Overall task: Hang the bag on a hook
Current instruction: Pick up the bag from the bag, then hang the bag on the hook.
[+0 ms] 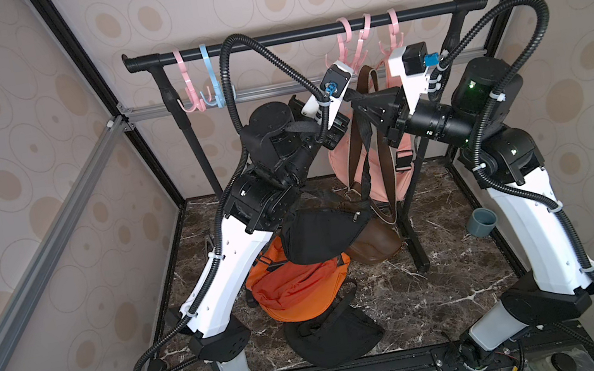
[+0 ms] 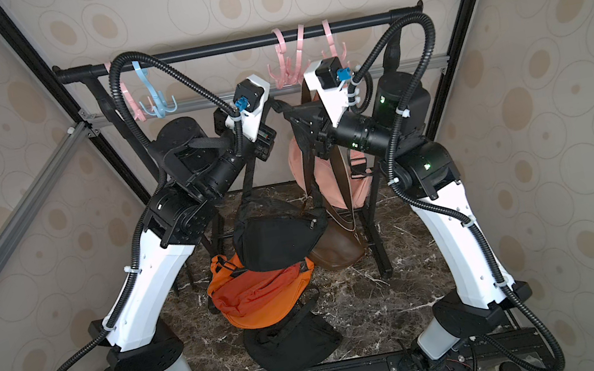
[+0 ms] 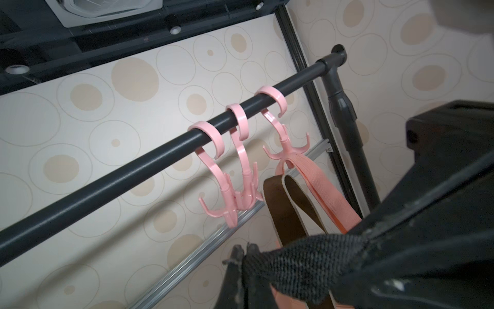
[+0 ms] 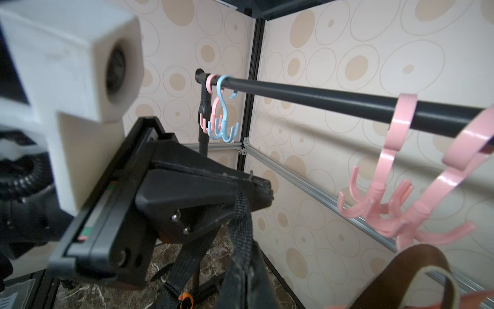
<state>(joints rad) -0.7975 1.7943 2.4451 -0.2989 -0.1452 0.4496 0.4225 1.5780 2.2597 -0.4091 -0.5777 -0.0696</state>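
Observation:
The black bag hangs in the air by its black strap, above the table. My left gripper is shut on the strap's top. My right gripper meets it from the opposite side and is shut on the same strap just beside it. Both sit below the black rail, close to three pink hooks. A pink and a blue hook hang at the rail's far left.
A pink bag and a brown bag hang from the pink hooks, behind the held strap. An orange bag and another black bag lie on the marble table. A grey cup stands by the right arm.

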